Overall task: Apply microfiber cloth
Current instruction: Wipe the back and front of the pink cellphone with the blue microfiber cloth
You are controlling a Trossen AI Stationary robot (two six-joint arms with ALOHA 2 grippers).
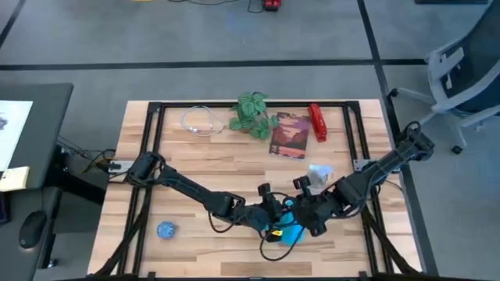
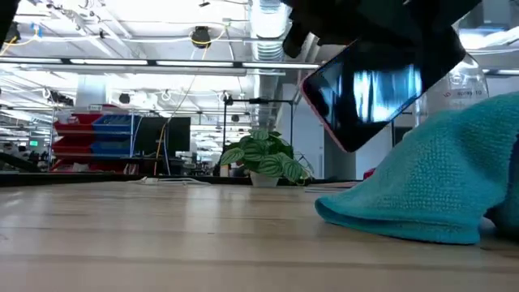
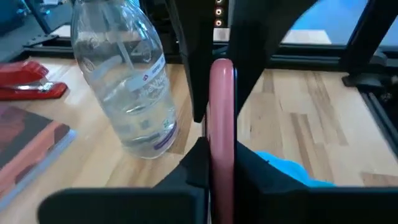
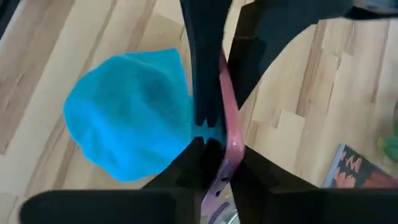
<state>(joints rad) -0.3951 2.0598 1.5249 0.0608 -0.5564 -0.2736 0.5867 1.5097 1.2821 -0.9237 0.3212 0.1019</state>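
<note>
Two grippers are seen meeting over the front-centre of the table (image 1: pixel 195 168), with one phone (image 2: pixel 377 89) — pink-edged, dark-screened — held between them above the wood. The left gripper (image 3: pixel 221 149) is clenched on the phone's edge; the right gripper (image 4: pixel 214 140) is likewise closed on the same pink rim from the opposite side. The microfiber cloth (image 2: pixel 438 191) lies bunched on the table just below and beside the phone, gripped by neither arm.

Risk is judged as follows. Since both sets of jaws are occupied by the phone, one must be released before the cloth can be taken up; a thin edge grip may then let the phone pivot or drop. A bunched cloth may be pinched by a fold only.

Beyond the phone stands a clear water bottle (image 3: pixel 127 81) — liable to be toppled by a wide swing. Farther off lie a book (image 1: pixel 289 134), a red stapler (image 1: pixel 317 122) and a small plant (image 1: pixel 254 113).
</note>
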